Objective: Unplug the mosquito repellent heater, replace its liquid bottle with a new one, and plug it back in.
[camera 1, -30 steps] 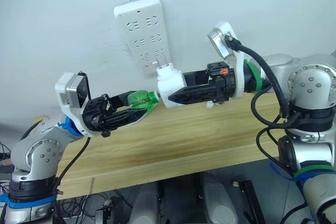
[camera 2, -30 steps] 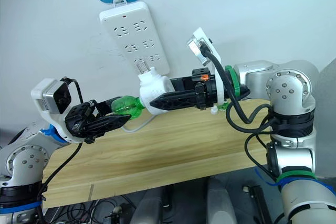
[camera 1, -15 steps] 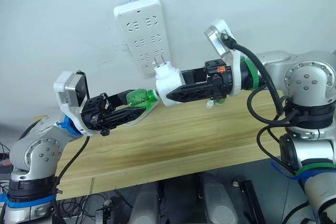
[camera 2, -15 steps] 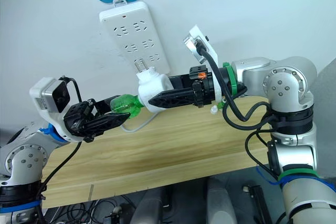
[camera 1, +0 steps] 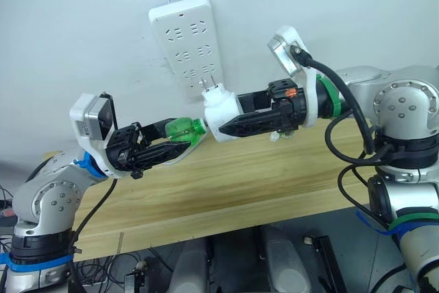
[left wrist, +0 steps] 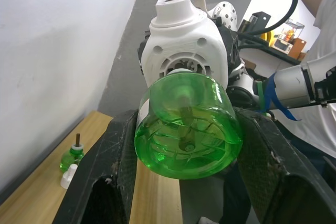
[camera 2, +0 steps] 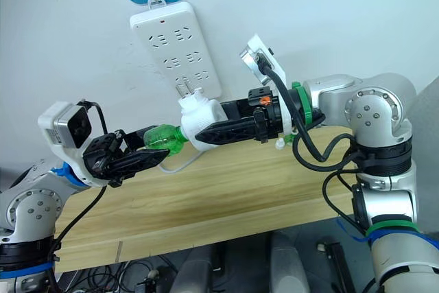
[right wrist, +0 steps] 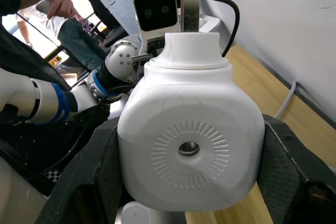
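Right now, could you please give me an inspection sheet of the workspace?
Surface: wooden bench, mostly bare.
Job's things: white heater unplugged, just below the power strip on the wall; green bottle at its base.
Clutter: small green bottle and a white cap on the bench.
Grippers: right gripper shut on heater; left gripper shut on green bottle.
Cables: white cord on the bench.
Surroundings: person standing nearby.
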`<state>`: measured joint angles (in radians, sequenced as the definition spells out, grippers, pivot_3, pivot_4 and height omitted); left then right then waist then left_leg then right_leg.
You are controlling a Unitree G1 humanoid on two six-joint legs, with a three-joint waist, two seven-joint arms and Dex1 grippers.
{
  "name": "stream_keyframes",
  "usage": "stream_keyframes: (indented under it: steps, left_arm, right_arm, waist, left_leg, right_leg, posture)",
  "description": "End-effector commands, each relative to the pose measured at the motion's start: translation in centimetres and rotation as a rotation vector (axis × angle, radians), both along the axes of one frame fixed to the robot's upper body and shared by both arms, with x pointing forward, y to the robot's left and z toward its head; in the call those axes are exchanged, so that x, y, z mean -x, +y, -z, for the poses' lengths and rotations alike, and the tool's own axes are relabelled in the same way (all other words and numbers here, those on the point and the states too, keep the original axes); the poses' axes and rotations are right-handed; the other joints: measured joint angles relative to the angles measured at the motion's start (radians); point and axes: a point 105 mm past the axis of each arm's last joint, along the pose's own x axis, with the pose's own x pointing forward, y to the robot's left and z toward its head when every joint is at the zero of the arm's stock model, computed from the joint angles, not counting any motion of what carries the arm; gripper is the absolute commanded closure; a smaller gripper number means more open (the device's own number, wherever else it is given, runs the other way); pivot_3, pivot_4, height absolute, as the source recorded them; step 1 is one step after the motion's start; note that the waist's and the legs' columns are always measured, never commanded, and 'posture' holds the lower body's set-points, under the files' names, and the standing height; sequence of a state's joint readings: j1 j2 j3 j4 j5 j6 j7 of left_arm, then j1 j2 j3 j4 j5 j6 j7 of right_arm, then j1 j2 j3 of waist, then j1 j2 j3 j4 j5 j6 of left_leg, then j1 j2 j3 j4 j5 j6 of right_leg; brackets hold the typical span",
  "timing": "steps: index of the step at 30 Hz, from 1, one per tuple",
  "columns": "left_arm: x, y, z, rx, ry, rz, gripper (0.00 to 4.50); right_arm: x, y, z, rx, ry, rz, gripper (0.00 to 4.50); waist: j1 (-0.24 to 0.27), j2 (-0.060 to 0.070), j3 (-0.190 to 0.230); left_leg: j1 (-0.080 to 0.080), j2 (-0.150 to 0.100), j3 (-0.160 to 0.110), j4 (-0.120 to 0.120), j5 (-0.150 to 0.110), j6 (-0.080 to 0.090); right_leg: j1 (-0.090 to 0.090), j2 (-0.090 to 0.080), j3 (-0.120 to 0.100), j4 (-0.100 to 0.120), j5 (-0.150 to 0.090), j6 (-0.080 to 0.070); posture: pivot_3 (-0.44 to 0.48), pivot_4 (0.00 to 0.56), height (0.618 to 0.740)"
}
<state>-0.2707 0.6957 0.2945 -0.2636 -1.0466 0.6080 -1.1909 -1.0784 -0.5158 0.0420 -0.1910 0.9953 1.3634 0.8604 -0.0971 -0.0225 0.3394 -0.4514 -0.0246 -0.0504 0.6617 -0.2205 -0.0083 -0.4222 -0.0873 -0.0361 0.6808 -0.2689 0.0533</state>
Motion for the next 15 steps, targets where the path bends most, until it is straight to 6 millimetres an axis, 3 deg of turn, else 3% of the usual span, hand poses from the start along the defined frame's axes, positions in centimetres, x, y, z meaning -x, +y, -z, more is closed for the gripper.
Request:
stream_keyframes:
  steps: [1,15]
  left_arm:
    - [0.6,-0.4,-1.0,-0.006,-0.053,0.024,2.19]
    - [0.8,-0.4,-1.1,-0.007,-0.048,0.033,2.19]
  right_arm:
    - [1.6,0.5,0.0,0.008,-0.019,-0.093,1.55]
    - [-0.4,0.3,-0.7,-0.026,-0.039,-0.02,1.55]
  waist:
    - [0.0,0.0,0.0]
    - [0.0,0.0,0.0]
  left_leg:
    - [0.0,0.0,0.0,0.0,0.0,0.0]
    - [0.0,0.0,0.0,0.0,0.0,0.0]
  right_leg:
    - [0.0,0.0,0.0,0.0,0.0,0.0]
    - [0.0,0.0,0.0,0.0,0.0,0.0]
  posture:
    - [-0.205,0.34,0.734]
    - [-0.198,0.328,0.734]
